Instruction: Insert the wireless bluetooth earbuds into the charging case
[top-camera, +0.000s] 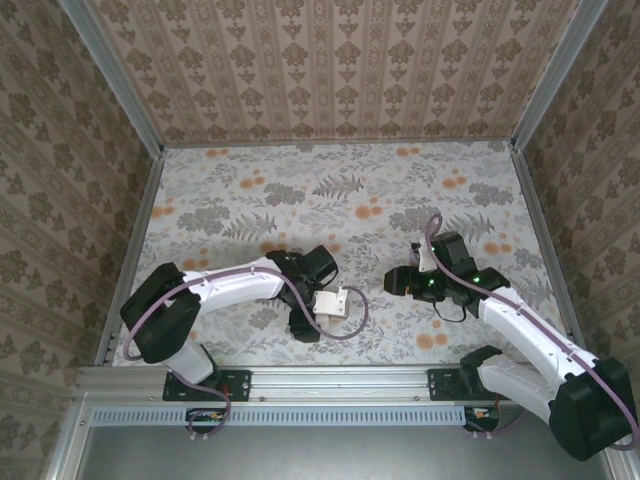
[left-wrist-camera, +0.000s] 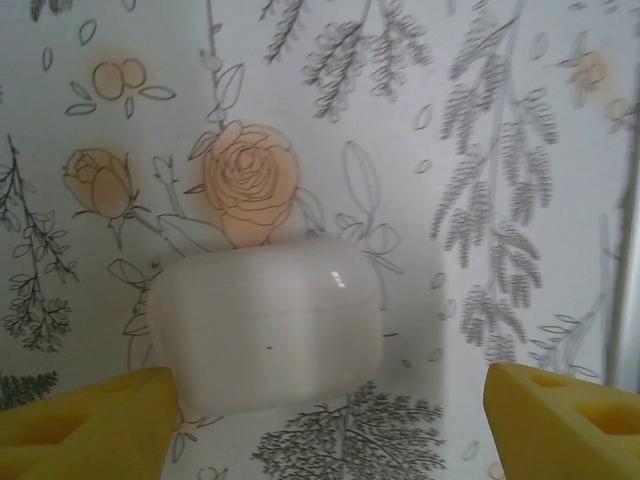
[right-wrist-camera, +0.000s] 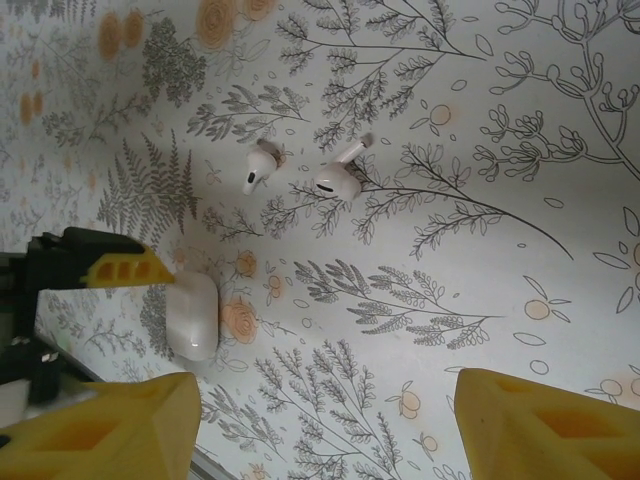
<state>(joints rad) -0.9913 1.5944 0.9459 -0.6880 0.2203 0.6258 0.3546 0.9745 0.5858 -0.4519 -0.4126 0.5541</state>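
White and glossy, the charging case (left-wrist-camera: 265, 325) lies on the floral table covering (left-wrist-camera: 520, 150) with its lid down. The left gripper (left-wrist-camera: 325, 425) stands with its jaws spread wide. The case sits between the two yellow fingertips (left-wrist-camera: 90, 425), close against one and well apart from the other, and is not clamped. The right gripper (right-wrist-camera: 320, 430) is likewise spread wide and holds nothing (bare table covering lies between its two yellow tips). In the right wrist view, the wireless bluetooth earbuds (right-wrist-camera: 338, 178) lie side by side on the covering, slightly apart from each other and outside the case. The case lies near them, just beside one finger of the left gripper. In the overhead view, both arms reach toward the middle of the table, with the grippers facing each other.
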